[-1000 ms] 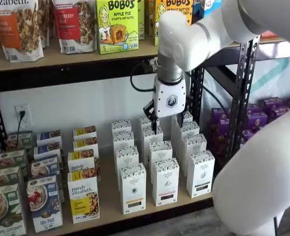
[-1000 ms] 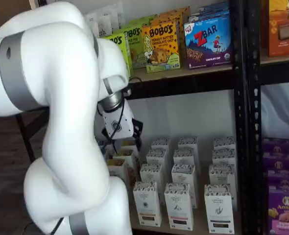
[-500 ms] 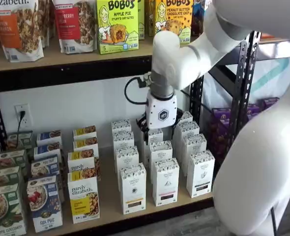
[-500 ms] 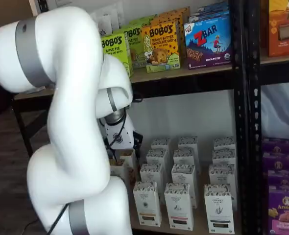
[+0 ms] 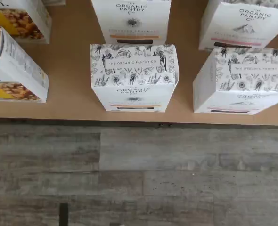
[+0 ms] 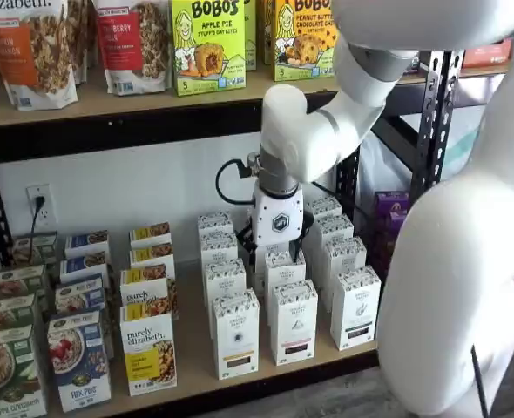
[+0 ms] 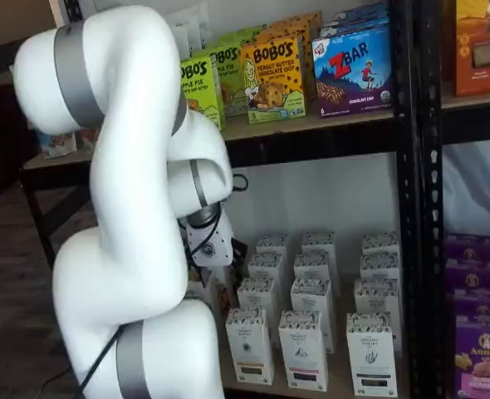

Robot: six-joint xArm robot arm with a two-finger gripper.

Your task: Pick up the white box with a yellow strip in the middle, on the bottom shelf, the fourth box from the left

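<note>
Lowered among cartons on the bottom shelf (image 6: pixel 196 370) — end effector (image 6: pixel 270 250) spread wide, empty.

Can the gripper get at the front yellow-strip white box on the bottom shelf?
Probably yes. The gripper hangs above the rows behind the white box, which stands at the bottom shelf's front edge. Its top is uncovered, with gaps to the boxes either side.
</note>
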